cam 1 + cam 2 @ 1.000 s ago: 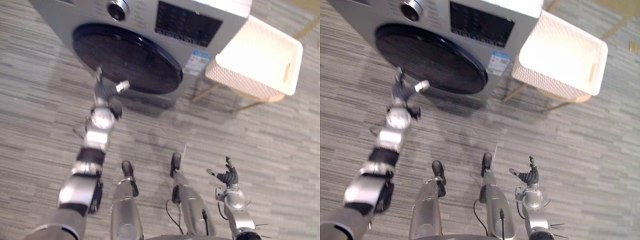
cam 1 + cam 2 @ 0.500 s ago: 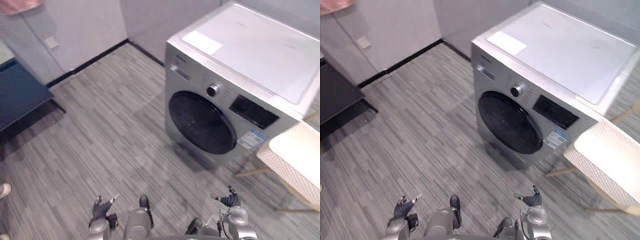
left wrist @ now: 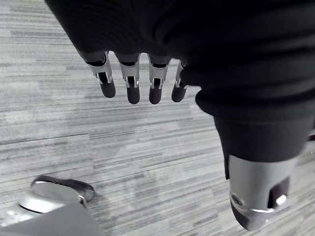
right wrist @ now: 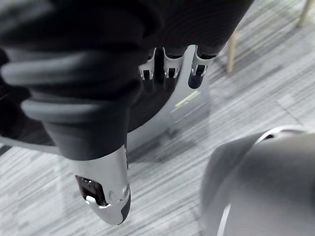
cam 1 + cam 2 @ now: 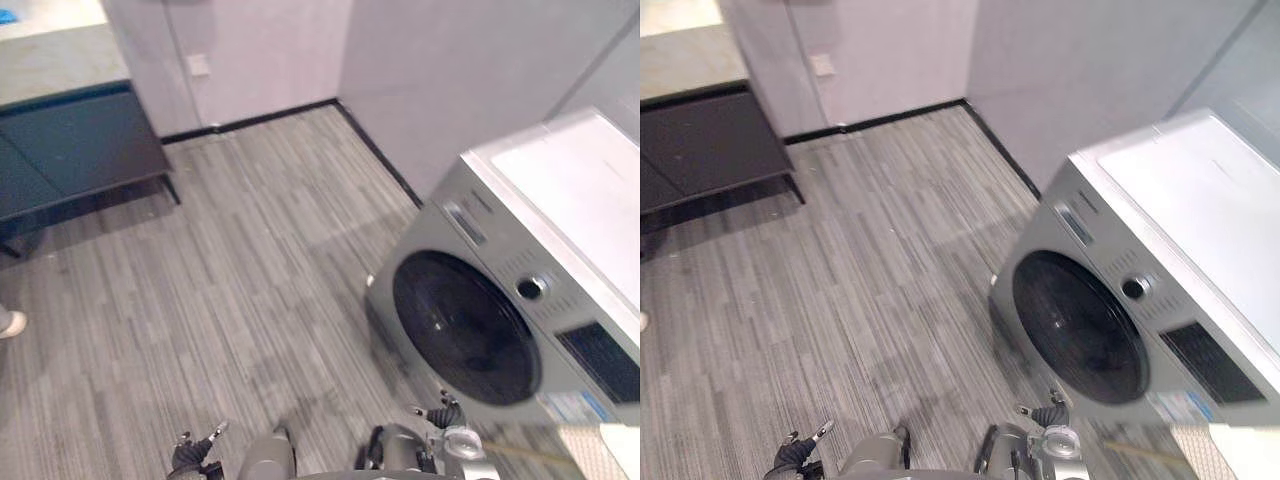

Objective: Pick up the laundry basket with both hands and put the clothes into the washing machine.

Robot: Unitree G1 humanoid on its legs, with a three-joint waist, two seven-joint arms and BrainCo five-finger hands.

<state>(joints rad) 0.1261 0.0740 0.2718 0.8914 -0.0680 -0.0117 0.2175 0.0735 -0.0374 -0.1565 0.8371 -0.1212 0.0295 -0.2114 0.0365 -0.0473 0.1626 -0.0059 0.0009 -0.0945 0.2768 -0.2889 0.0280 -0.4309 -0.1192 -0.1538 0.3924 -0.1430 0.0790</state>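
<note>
Left eye view: held nothing in left hand or right hand, fingers loose on both; left laundry basket ungrasped, washing machine shut beyond right hand.

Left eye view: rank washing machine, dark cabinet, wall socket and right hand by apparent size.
1. washing machine
2. dark cabinet, partly cut off by the view's edge
3. right hand
4. wall socket

Matt silver washing machine, glossy dark door, streaked wood-look floor
</note>
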